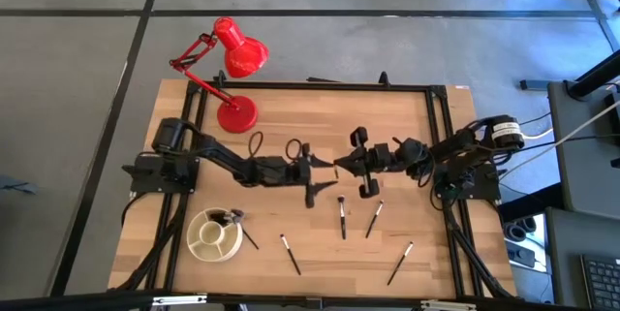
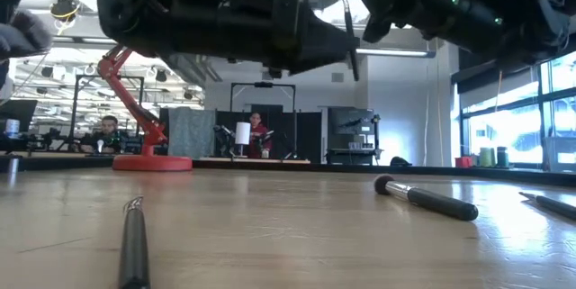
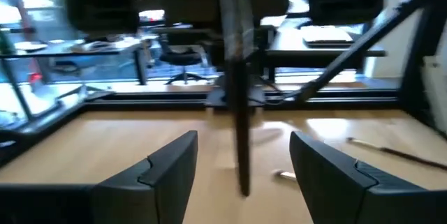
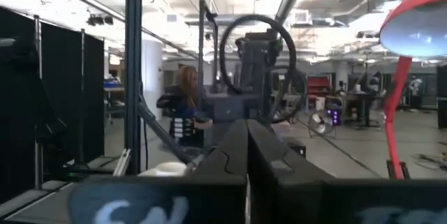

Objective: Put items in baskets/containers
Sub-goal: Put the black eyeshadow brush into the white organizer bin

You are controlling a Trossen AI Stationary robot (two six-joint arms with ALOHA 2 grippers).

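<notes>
Both arms meet over mid-table. The left gripper (image 1: 315,168) has its fingers (image 3: 171,168) spread wide, a dark brush (image 3: 241,123) standing upright between them, touching neither. The right gripper (image 1: 339,166) is clenched tight, fingers pressed together, apparently pinching that brush. Four more brushes (image 1: 342,217) lie on the wood nearer the front edge, and the cream dish (image 1: 215,236) sits front left with brushes inside.

Wooden table (image 1: 407,132) bears lamp (image 1: 235,114), dish (image 1: 197,243), seemingly four brushes (image 1: 342,216).
</notes>
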